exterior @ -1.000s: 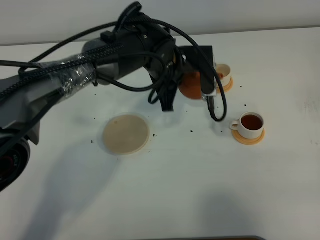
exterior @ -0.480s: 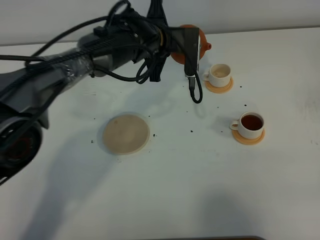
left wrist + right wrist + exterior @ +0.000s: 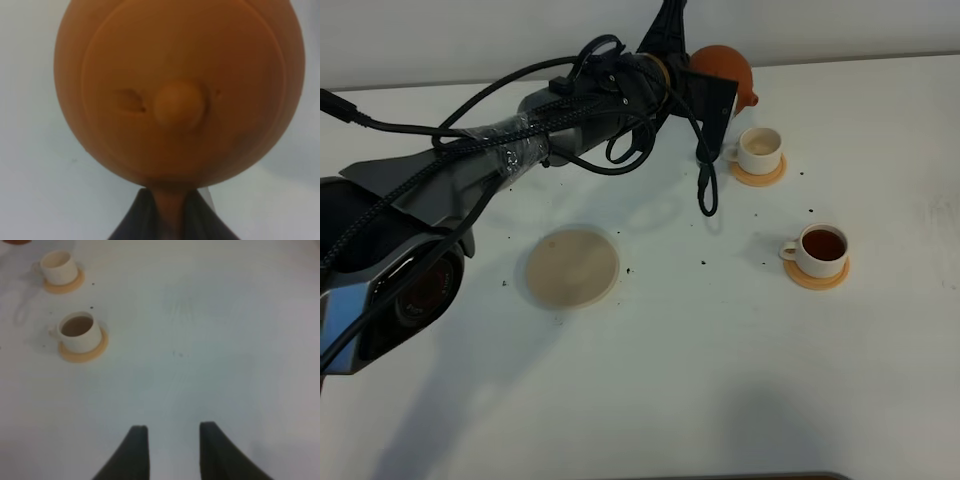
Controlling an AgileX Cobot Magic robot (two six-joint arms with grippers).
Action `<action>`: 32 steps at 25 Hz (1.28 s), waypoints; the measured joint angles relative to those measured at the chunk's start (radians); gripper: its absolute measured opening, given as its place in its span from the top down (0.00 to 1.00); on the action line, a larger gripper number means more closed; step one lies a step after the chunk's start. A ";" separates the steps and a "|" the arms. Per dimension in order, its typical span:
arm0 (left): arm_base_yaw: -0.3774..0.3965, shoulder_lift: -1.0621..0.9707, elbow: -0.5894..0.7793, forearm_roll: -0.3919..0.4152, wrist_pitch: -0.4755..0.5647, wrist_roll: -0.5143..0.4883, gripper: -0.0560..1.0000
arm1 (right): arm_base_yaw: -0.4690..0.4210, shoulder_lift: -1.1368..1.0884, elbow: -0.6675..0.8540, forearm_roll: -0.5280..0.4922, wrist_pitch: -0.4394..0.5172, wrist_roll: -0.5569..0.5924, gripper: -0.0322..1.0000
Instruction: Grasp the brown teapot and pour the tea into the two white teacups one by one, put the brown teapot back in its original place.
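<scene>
The brown teapot [image 3: 728,68] hangs in the air at the far side of the table, its spout pointing toward the far white teacup [image 3: 761,149]. My left gripper [image 3: 170,212] is shut on the teapot's handle; the teapot [image 3: 177,90] fills the left wrist view, lid and knob facing the camera. The far teacup looks pale inside. The near white teacup [image 3: 822,249] holds dark tea. Both teacups show in the right wrist view, far [image 3: 59,266] and near [image 3: 77,331]. The beige coaster [image 3: 572,268] lies bare. My right gripper [image 3: 172,442] is open over bare table.
Each cup sits on a small orange saucer [image 3: 817,276]. Dark specks dot the white table [image 3: 720,360] around the cups and the coaster. A black cable loop [image 3: 706,190] dangles from the left arm next to the far cup.
The left arm has moved the teapot from beside the far cup toward the back of the table. The cups and the coaster have not moved.
</scene>
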 joint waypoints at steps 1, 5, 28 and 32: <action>0.000 0.007 0.000 0.026 -0.004 0.002 0.84 | 0.000 0.000 0.000 0.000 0.000 0.000 0.74; 0.000 0.033 0.000 0.101 -0.024 0.006 0.84 | 0.000 0.000 0.000 0.000 0.000 0.000 0.74; 0.011 0.083 -0.103 0.168 -0.091 -0.007 0.84 | 0.000 0.000 0.000 0.000 0.000 0.000 0.74; 0.011 0.092 -0.107 0.169 -0.092 0.009 0.84 | 0.000 0.000 0.000 0.000 0.000 0.000 0.74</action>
